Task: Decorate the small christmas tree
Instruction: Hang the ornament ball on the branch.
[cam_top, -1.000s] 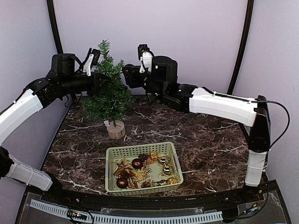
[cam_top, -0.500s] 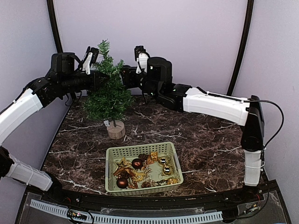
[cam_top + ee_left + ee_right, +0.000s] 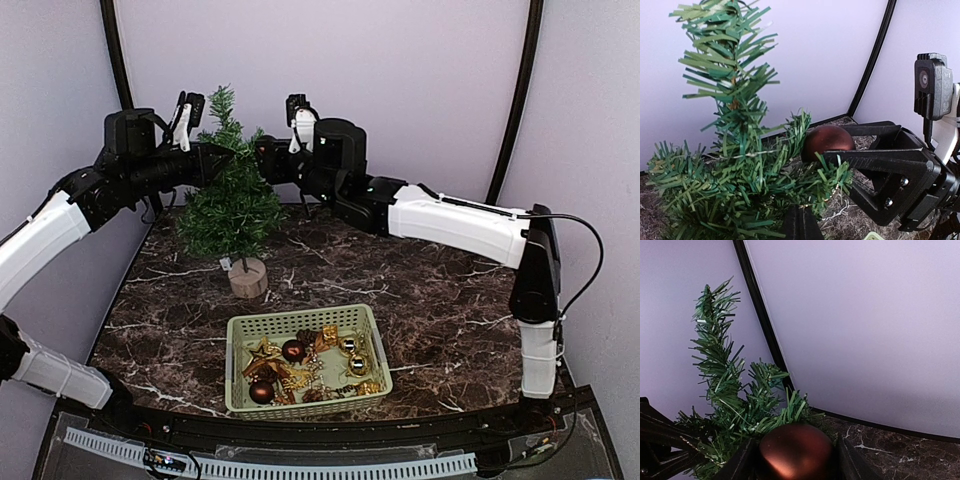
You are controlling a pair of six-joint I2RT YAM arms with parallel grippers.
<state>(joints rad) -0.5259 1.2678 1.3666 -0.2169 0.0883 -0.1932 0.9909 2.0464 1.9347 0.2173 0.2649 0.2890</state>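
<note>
Small christmas tree (image 3: 232,195), right tool (image 3: 259,158) gripping red bauble (image 3: 828,141) nearer now; left tool (image 3: 222,158) unclear.

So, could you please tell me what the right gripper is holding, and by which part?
The right gripper holds a dark red bauble, pinched across its round sides, beside the small christmas tree's upper branches.

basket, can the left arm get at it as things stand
Probably yes: the basket lies open-topped near the front, with nothing over it. The left end effector is up at the small christmas tree, whose base stands behind the basket.
</note>
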